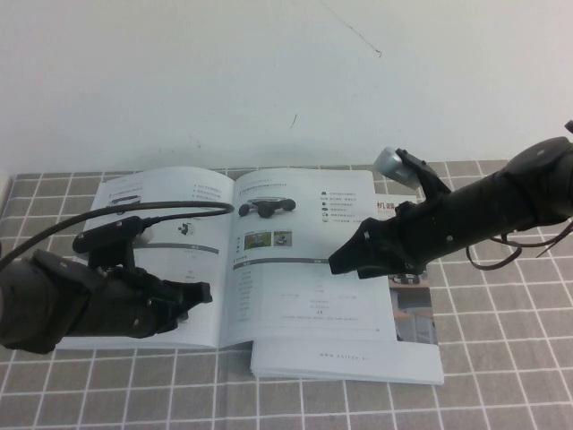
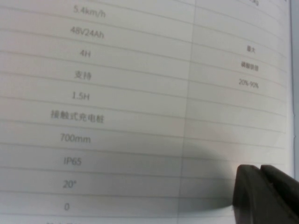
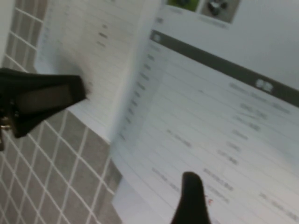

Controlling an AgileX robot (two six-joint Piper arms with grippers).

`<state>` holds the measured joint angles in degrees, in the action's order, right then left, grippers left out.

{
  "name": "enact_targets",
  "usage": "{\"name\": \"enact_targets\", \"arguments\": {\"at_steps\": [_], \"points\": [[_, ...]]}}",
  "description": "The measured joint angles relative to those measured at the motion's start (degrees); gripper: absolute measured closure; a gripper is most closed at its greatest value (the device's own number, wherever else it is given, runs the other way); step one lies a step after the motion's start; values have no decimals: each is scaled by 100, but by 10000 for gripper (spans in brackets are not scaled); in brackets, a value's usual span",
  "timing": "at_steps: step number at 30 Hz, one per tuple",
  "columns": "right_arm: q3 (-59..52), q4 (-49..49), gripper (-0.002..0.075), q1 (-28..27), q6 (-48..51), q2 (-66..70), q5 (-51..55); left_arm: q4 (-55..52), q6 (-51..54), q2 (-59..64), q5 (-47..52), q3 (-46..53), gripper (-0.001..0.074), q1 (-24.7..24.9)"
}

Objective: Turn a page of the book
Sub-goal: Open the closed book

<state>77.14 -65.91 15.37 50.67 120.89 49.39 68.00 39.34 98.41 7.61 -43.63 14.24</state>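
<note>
Resting on book (image 1: pixel 242 260) – left gripper (image 1: pixel 204 292); above book – right gripper (image 1: pixel 336 262)

I see book (image 1: pixel 237 260): smooth white paper, slight gloss. Left gripper (image 1: pixel 199 293) & right gripper (image 1: pixel 340 262): matt black plastic. Table (image 1: pixel 501 358): grey checked cloth, matt.

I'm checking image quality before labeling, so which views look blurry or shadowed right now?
High view: evenly lit and sharp, the left claw and right claw over the open book. Left wrist view: readable spec table on the page, claw shadow beside one fingertip. Right wrist view: soft, smeared print, blurred fingers.
</note>
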Motion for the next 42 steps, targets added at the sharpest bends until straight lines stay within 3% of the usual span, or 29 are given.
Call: {"name": "enact_targets", "arguments": {"at_steps": [6, 14, 18, 26, 42], "points": [[0, -151, 229, 3, 120, -13, 147, 0, 46, 0, 57, 0, 737, 0], [538, 2373, 232, 3, -1447, -203, 153, 268, 328, 0, 268, -229, 737, 0], [760, 3049, 232, 3, -1993, -203, 180, 482, 392, 0, 145, -428, 737, 0], [789, 2776, 232, 37, -2074, 15, 180, 585, 441, 85, -500, -776, 737, 0], [789, 2191, 234, 131, -1947, 214, 48, 937, 454, 899, -236, -812, 737, 0]]}}
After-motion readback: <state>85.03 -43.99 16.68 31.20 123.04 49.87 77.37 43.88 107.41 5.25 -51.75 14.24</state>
